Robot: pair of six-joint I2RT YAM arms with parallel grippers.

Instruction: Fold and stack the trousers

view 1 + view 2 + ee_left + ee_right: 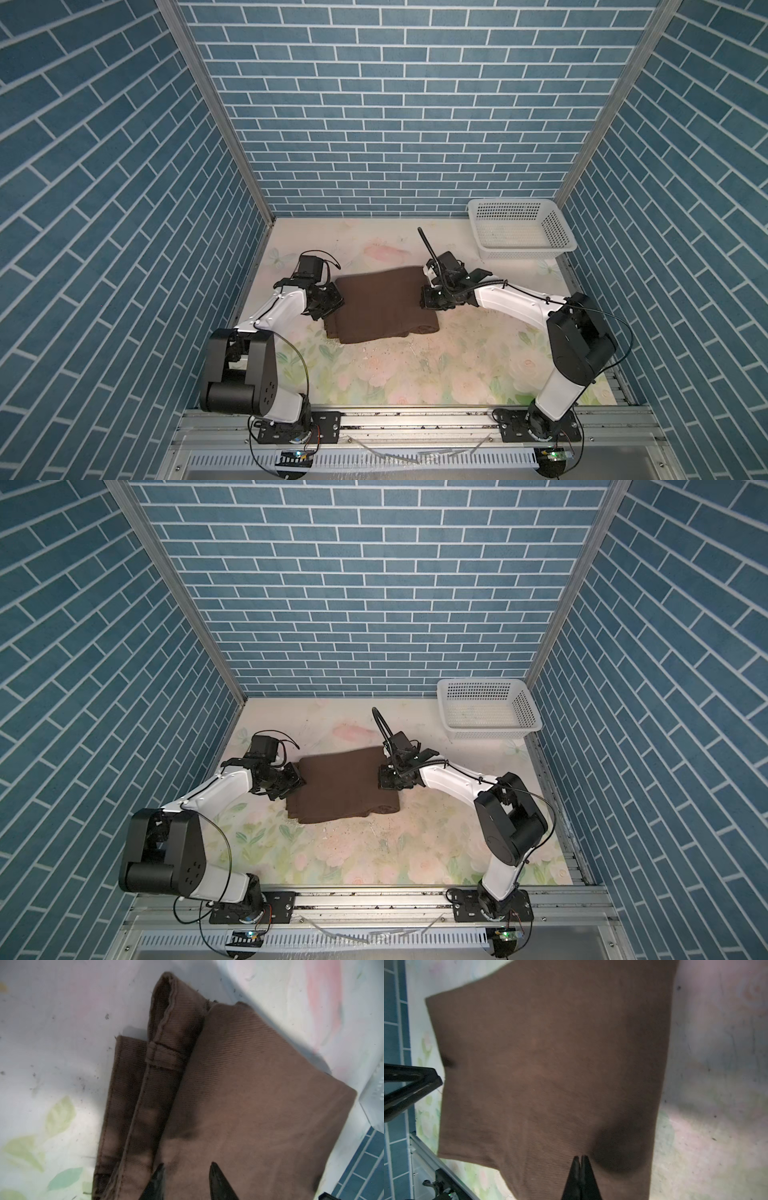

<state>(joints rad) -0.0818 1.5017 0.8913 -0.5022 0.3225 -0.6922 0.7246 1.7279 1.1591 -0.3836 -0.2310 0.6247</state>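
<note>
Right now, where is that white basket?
In both top views the white basket sits in the far right corner of the table, beyond the right arm, apart from the folded trousers.

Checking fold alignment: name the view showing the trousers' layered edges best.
Left wrist view: on the trousers, stitched, stepped edges show close up. Both top views show only a small brown bundle; the right wrist view shows its plain top face.

Left arm [278, 305]: in both top views, base at lower left, elbow folded, forearm angled up-right toward centre. Left tool [332, 303]: fingers [217, 1178] parted, clear gap between tips in the wrist view.

Right arm [511, 299]: base at lower right, forearm reaching left toward centre. Right tool [426, 298]: finger pair [586, 1176] pressed together, tips meeting.
</note>
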